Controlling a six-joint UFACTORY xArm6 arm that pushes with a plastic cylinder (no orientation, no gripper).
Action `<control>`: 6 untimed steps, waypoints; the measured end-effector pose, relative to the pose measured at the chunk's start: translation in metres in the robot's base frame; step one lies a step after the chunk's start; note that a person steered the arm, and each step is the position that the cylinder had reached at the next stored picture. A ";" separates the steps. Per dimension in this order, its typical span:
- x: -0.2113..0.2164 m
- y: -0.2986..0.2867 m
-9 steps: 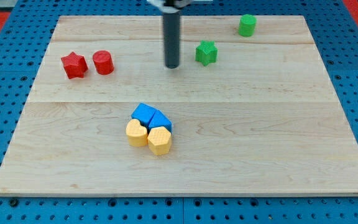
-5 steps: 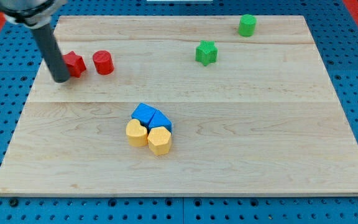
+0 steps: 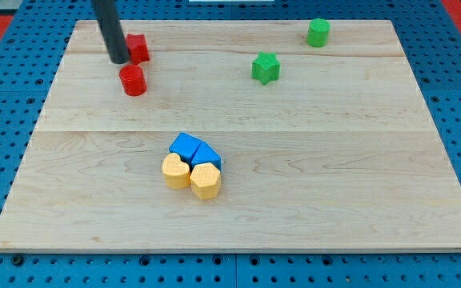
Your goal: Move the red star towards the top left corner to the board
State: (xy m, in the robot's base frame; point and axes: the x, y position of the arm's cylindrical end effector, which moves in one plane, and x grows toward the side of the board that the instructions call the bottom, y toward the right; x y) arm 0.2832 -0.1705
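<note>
The red star (image 3: 138, 49) is found near the board's (image 3: 310, 200) top left corner, though not yet in it, and is partly hidden by the rod. My tip (image 3: 119, 60) is set against the star's left side, so the star lies just to the tip's right and slightly toward the view's top. No claw is carried: the arm ends in a plain dark rod, so nothing can be clenched or released, only pushed.

With the corner lying up and to the left of the star, the tip is judged to stand on the wrong side for the remaining push. A red cylinder (image 3: 133, 81) sits just below the star.

The blocks appear smooth; the board is pale wood with visible grain.
</note>
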 end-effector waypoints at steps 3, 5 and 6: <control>0.000 0.056; -0.025 0.026; -0.025 -0.001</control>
State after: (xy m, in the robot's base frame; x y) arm 0.2578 -0.1713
